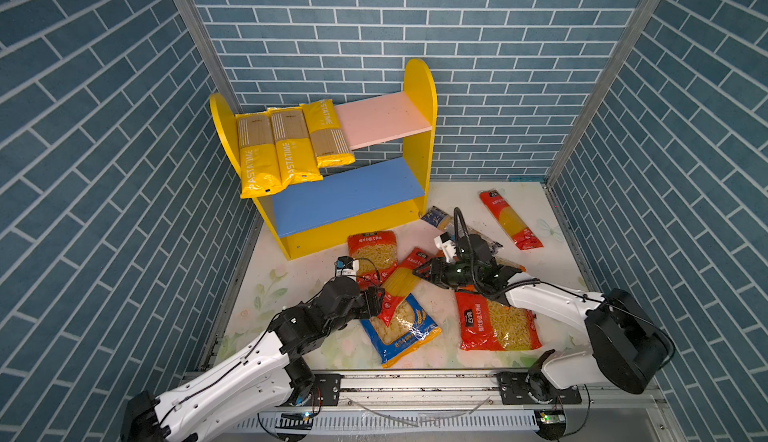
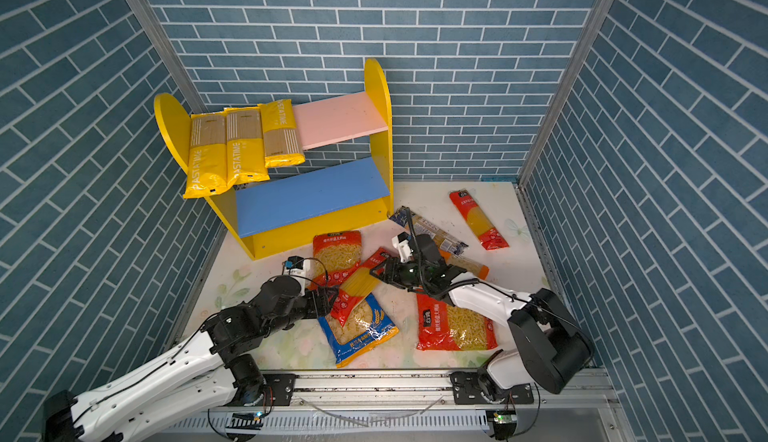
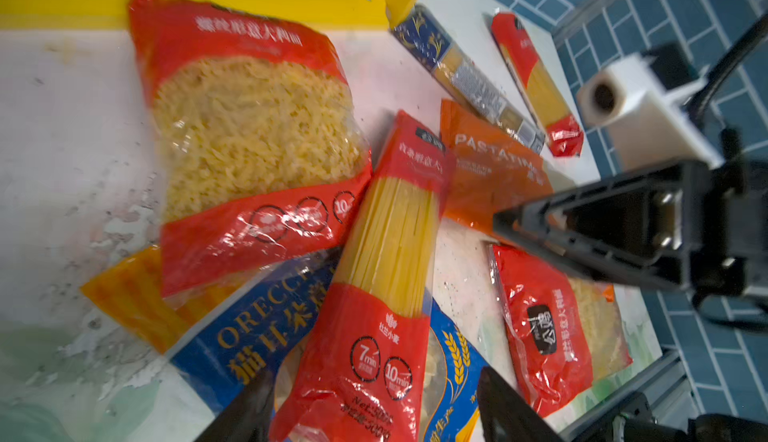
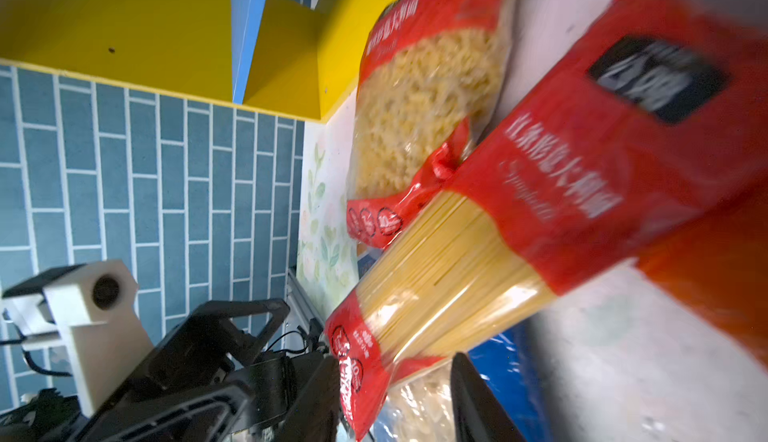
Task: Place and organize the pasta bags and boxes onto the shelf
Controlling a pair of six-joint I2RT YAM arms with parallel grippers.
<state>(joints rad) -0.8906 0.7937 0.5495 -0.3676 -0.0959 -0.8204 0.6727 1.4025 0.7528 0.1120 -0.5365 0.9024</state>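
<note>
Left gripper [image 3: 374,382]: jaws wide, straddling the lower end of the red spaghetti pack [image 1: 399,284], not pinching it.

The pack lies slantwise in the middle of the table [image 1: 299,294]. That end rests on the blue bag [image 1: 401,328], and its flank is against a red short-pasta bag [image 1: 372,253].

Right gripper [image 1: 415,271] sits at the pack's far end; its jaws are part open.

Risks, as I judge them:
- The glossy film may slip from an end-only pinch.
- The long pack may sag and drag the blue bag.
- Two arms this close may knock.
- On the shelf [image 1: 419,87], three yellow packs [image 1: 291,145] overhang the front edge of the pink board [image 1: 386,116]; a bump could tip them off.

Open room: the blue lower board [image 1: 349,199] is bare, as is the pink board's right half. The brick-pattern walls [image 1: 665,170] stand close on both sides.
</note>
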